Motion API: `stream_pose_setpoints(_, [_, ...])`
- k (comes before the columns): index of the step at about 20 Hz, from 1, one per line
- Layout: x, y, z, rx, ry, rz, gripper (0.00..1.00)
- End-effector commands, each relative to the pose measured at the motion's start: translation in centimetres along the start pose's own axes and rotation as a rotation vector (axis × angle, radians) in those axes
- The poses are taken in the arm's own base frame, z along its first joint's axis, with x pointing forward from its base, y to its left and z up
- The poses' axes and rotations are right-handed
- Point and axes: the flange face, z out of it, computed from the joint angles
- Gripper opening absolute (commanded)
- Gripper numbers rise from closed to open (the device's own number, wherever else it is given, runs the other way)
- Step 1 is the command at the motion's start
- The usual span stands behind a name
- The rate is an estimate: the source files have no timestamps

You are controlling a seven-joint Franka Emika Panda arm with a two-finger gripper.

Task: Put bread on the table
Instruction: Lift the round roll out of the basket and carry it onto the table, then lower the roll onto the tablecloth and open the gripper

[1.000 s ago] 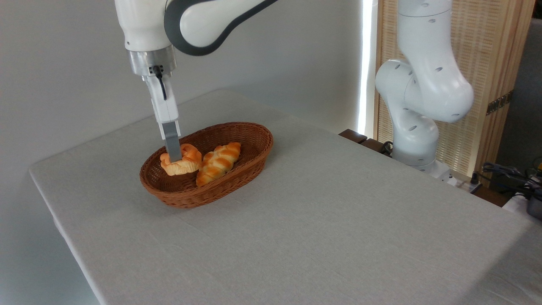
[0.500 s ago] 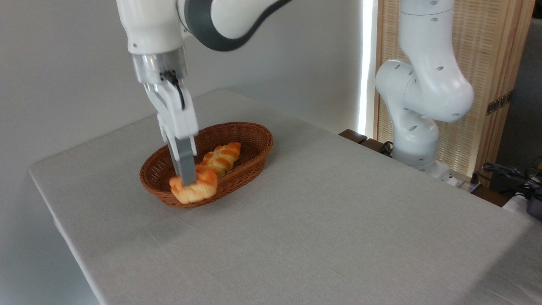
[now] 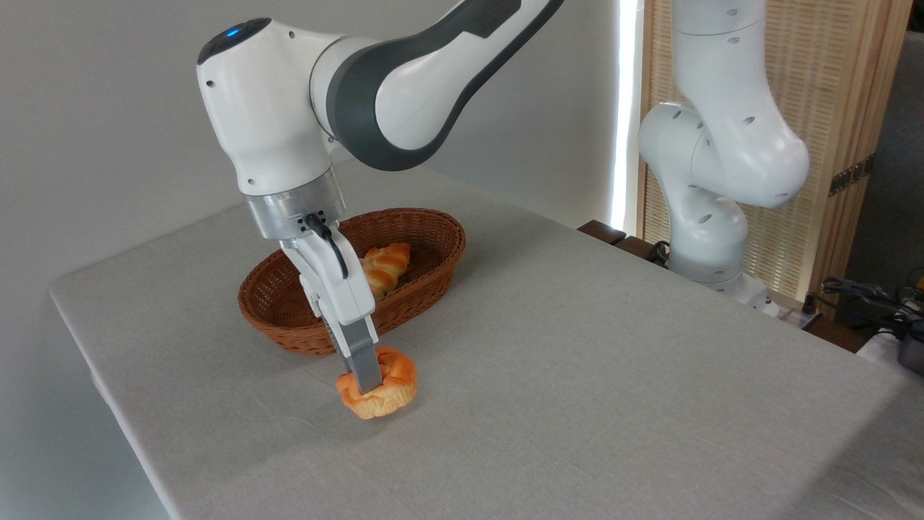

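Observation:
The bread [image 3: 390,388], a small round knotted bun with a glossy orange crust, is outside the basket, low over or touching the grey-beige table [image 3: 577,361] just in front of the wicker basket. My gripper [image 3: 370,384] reaches down from above and is opening at the bread; its grey finger [image 3: 363,365] crosses the bun's front. Whether the bun's base rests on the cloth I cannot tell.
The brown oval wicker basket [image 3: 426,271] stands right behind the gripper, with a longer braided loaf [image 3: 386,261] inside it. The arm's white base [image 3: 711,217] rises at the table's far right edge. Cables and gear [image 3: 877,303] lie beyond it.
The gripper carried the bread out of the basket, over its front rim, and lowered it toward the table in front of the basket. The braided loaf stayed in the basket.

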Motion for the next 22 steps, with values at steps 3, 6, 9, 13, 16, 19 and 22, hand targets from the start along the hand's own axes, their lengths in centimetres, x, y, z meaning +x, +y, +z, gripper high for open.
stream_pose_setpoints(3, [-0.7, -0.7, -0.2, 0.009, -0.012, -0.009, 1.00])
stream_pose_setpoints(6, [-0.6, -0.7, -0.2, 0.009, -0.010, -0.004, 1.00])
stream_pose_setpoints(9, [-0.6, -0.7, -0.4, 0.006, -0.003, -0.012, 1.00])
stream_pose_setpoints(13, [-0.6, -0.8, -0.8, 0.008, 0.007, -0.018, 1.00])
stream_pose_setpoints(16, [-0.8, -1.1, -1.4, 0.017, 0.015, -0.024, 1.00])
stream_pose_setpoints(19, [-1.7, -2.5, -3.6, 0.030, 0.056, -0.060, 1.00])
stream_pose_setpoints(22, [-2.4, -2.8, -5.9, 0.018, 0.098, -0.091, 1.00])
